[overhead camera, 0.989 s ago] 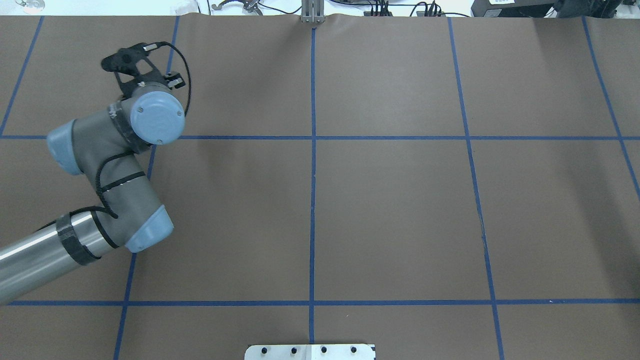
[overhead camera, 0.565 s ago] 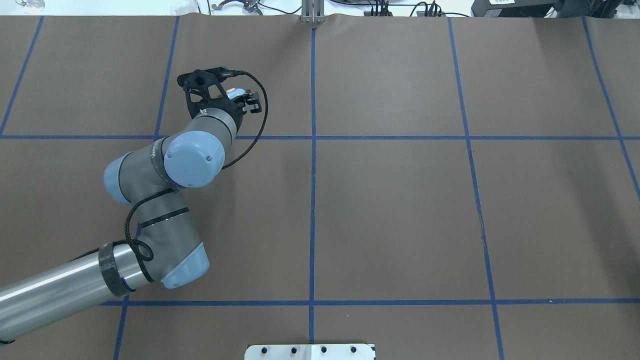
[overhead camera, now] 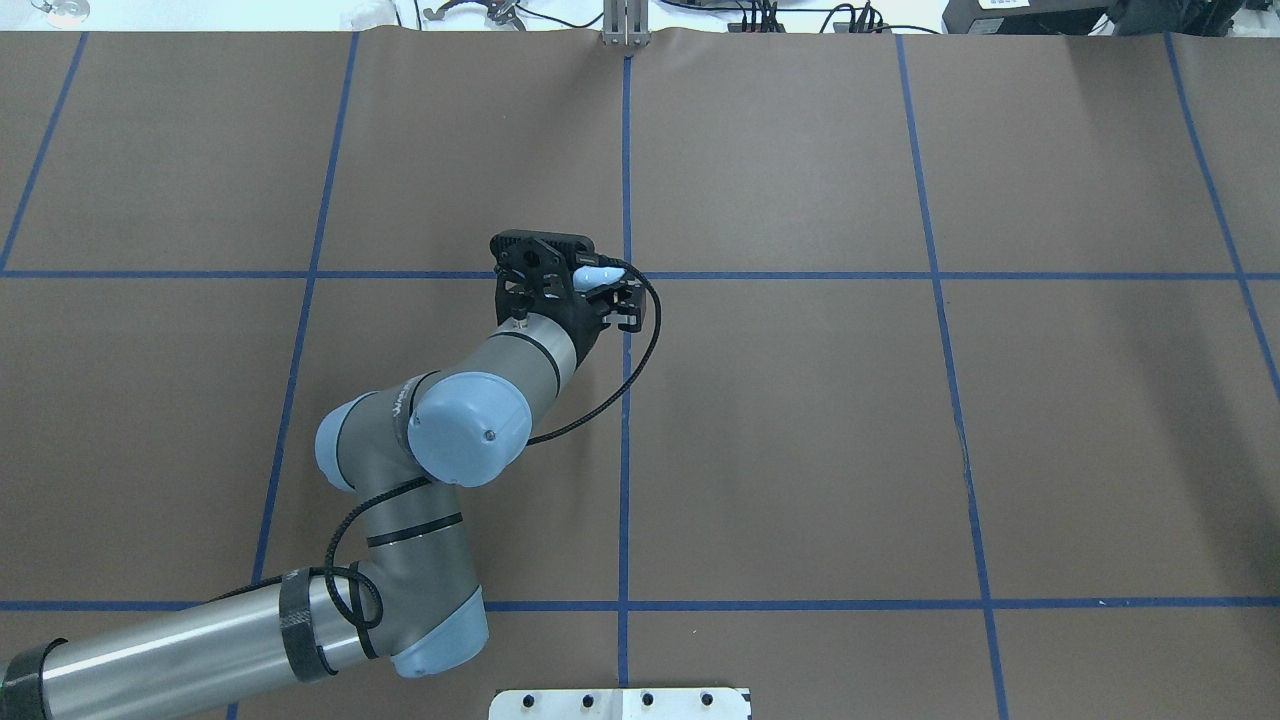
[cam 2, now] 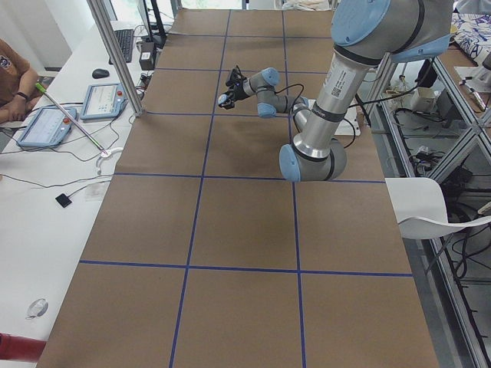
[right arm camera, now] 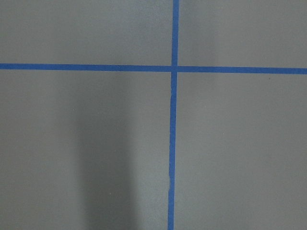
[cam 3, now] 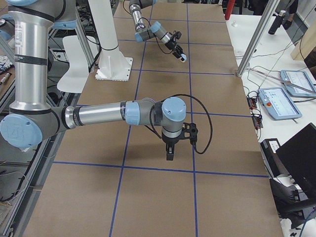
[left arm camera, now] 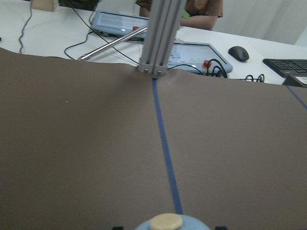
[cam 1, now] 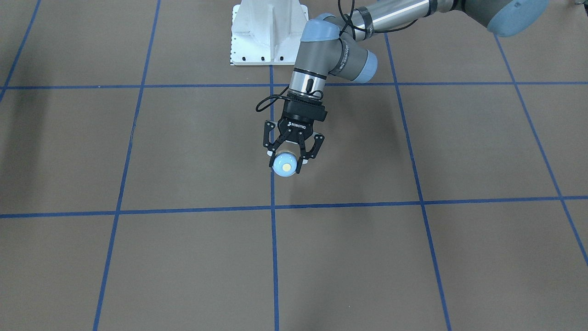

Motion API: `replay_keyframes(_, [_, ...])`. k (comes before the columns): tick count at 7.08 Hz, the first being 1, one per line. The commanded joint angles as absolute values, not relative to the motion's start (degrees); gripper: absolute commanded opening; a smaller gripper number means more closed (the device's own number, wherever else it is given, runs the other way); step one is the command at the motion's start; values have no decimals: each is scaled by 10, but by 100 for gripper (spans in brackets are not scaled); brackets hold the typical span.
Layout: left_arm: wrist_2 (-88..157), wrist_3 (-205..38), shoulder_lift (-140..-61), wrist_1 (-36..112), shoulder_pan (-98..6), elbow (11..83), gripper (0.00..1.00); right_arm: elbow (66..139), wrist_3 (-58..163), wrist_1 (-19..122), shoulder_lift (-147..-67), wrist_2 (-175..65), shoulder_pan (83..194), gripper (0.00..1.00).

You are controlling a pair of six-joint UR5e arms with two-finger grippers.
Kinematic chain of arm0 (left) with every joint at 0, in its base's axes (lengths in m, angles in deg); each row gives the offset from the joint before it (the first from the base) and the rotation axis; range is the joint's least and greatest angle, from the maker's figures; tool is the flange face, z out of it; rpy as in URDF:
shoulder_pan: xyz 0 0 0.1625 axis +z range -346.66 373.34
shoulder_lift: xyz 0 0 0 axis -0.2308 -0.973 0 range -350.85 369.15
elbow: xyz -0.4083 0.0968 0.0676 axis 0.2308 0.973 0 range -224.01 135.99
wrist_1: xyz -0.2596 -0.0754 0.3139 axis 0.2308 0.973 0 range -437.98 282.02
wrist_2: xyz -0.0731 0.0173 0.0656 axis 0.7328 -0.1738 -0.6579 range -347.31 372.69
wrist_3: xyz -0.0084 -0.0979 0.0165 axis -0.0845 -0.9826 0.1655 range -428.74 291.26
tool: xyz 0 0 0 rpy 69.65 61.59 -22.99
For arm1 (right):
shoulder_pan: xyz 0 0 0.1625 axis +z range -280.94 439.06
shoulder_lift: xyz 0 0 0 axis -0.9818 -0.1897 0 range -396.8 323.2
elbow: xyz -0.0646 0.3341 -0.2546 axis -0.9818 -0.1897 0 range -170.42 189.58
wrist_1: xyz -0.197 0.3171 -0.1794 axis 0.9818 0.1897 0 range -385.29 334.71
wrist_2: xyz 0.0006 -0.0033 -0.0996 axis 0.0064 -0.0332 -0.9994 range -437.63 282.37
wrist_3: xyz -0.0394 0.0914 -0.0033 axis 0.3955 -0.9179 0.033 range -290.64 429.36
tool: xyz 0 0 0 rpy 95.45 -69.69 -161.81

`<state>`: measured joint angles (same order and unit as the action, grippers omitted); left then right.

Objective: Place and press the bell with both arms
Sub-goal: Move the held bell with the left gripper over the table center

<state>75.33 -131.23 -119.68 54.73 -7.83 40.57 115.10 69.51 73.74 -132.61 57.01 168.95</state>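
Swung across since a second ago, the left arm (overhead camera: pixel 440 430) now reaches the centre tape line (cam 1: pixel 274 248) on the bench (cam 1: pixel 413 253), jaws clamped on the bell (cam 1: pixel 284 166) just beside it. How the right arm (cam 3: pixel 98 114) holds its jaws, I cannot tell.

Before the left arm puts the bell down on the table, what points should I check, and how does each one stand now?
1. Bell gripped between the fingers of the left gripper: ok.
2. Bell's base level with the table: cannot tell; the left gripper is slanted.
3. Landing spot: only the table's surface and a blue tape line show beneath the bell: ok.
4. Right gripper far from the bell, so a clash seems unlikely: ok.
5. Right gripper open or shut for the press: cannot tell.
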Motion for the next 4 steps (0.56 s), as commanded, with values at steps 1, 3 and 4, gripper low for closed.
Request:
replay_keyframes(1, [696, -1262, -1214, 622, -47, 350, 0, 1153, 661, 738, -1325, 574, 1689, 100])
replay_keyframes(3, [636, -1241, -1244, 640, -14, 301, 0, 1152, 649, 737, -1325, 574, 1685, 100])
replay_keyframes(4, [623, -1241, -1280, 641, -14, 253, 0, 1151, 649, 737, -1324, 573, 1684, 100])
